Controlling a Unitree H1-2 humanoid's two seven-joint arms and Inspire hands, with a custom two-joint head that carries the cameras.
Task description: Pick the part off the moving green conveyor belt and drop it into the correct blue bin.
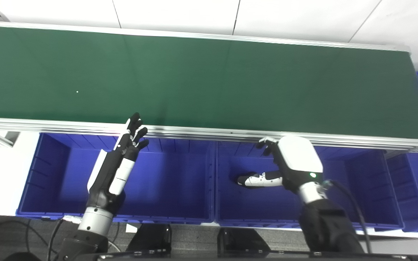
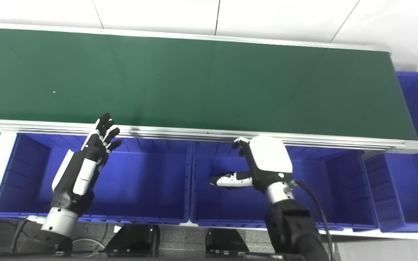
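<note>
Green conveyor belt, long and flat between silver aluminium rails, fills the upper half of both views, and no part shows anywhere on it; only a tiny white speck sits toward its left end, too small to identify. Below its near rail stand the deep blue plastic bins: a left bin, a middle bin and a further one at the right, with another beyond the belt's end. The black-and-white left hand hangs over the left bin with fingers straight and spread, holding nothing. The white-backed right hand hovers over the middle bin, thumb stretched out sideways and fingers curled down at the belt rail; nothing is visibly in it, though the palm is hidden.

With no part in sight, its heading and long axis cannot be told. The risk, as I judge it, is timing: a part arriving on a moving belt could slip past a late hand, and a curled right hand may nudge it rather than grasp it, or send it into the wrong bin.
</note>
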